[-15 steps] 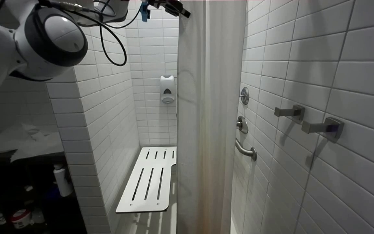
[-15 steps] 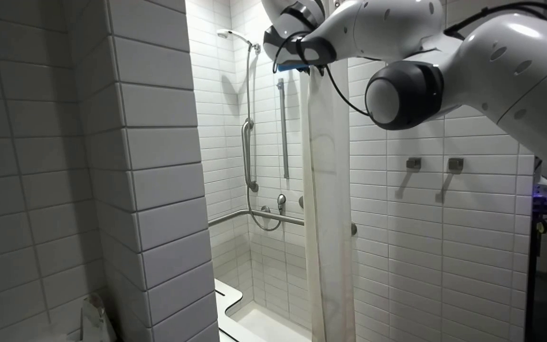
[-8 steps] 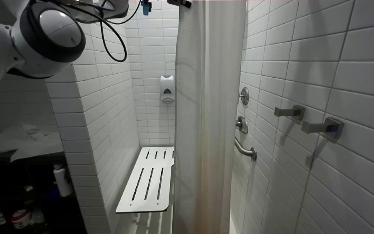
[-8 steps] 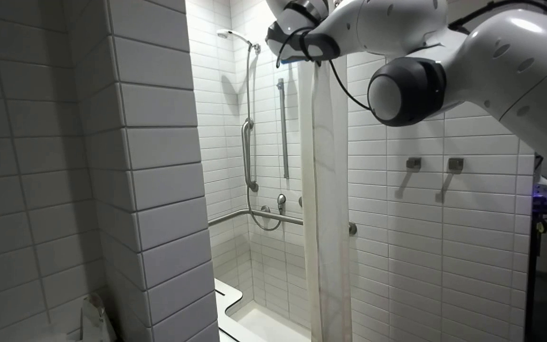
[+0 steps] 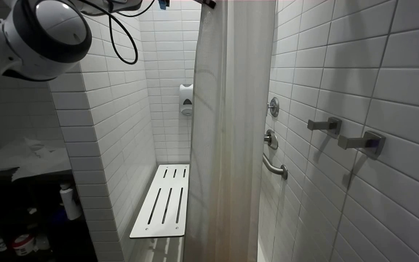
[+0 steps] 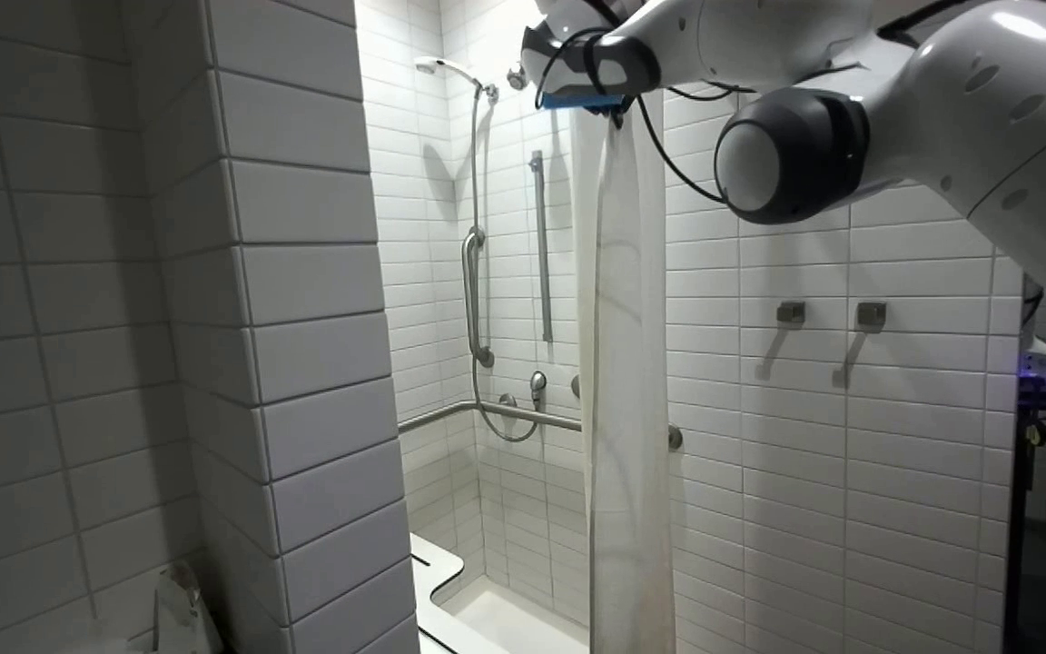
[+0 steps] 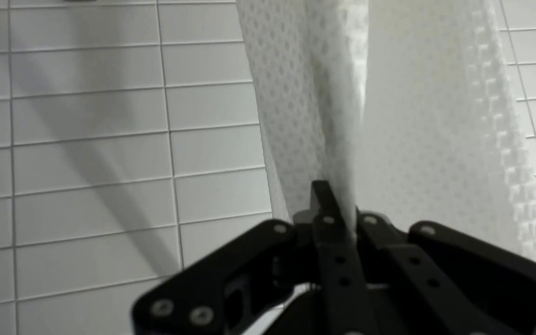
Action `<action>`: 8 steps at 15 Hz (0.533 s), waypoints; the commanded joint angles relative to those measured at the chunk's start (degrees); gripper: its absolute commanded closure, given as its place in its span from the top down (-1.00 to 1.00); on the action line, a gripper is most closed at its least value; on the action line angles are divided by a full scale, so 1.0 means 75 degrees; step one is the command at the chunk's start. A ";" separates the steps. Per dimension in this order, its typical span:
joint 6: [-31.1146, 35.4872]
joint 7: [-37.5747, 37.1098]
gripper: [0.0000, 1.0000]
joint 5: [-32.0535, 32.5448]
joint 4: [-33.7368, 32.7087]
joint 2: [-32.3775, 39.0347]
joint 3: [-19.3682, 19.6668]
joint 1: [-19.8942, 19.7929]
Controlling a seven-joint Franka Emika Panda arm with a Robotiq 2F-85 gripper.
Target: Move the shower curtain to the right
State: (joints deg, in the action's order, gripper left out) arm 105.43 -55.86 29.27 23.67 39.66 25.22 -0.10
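Observation:
The shower curtain (image 5: pixel 231 127) hangs in pale vertical folds in both exterior views, its lower part stained brownish. My gripper (image 7: pixel 340 200) is shut on a bunched fold of this curtain (image 7: pixel 417 116) in the wrist view. One dark fingertip lies against the fold's near side, and the cloth hides most of the opposite finger. At the top of an exterior view, only a dark fingertip of the gripper (image 5: pixel 209 4) shows, at the curtain's left edge. Under the blue-edged wrist, the gripper (image 6: pixel 616 116) meets the curtain (image 6: pixel 627 363) high up, mostly hidden by the arm.
A white slatted bench (image 5: pixel 162 203) stands left of the curtain, below a soap dispenser (image 5: pixel 186 100). Two square hooks (image 5: pixel 362 143) and a grab bar (image 5: pixel 275 167) jut from the right wall. A tiled pillar (image 6: pixel 314 363) and shower hose (image 6: pixel 476 182) appear too.
The gripper has closed on the cloth. The arm has risen, moving left in one exterior picture and right in another. The curtain's lower left edge has swung left over the bench's side.

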 commanded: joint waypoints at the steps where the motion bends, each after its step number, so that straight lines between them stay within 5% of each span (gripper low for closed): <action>1: -0.0361 -0.0262 -0.99 -0.0612 0.0407 -0.0453 -0.0260 -0.0042; 2: -0.0908 -0.0081 -0.99 -0.0915 -0.0874 0.0176 -0.0565 -0.0497; 3: -0.0546 -0.0396 -0.99 -0.0959 0.0395 -0.0560 -0.0410 -0.0133; 8: -0.0879 -0.1025 -0.99 -0.1859 0.0457 -0.0894 -0.0733 -0.0345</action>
State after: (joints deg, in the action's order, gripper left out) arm 101.35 -60.34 19.31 23.79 36.33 21.73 -2.36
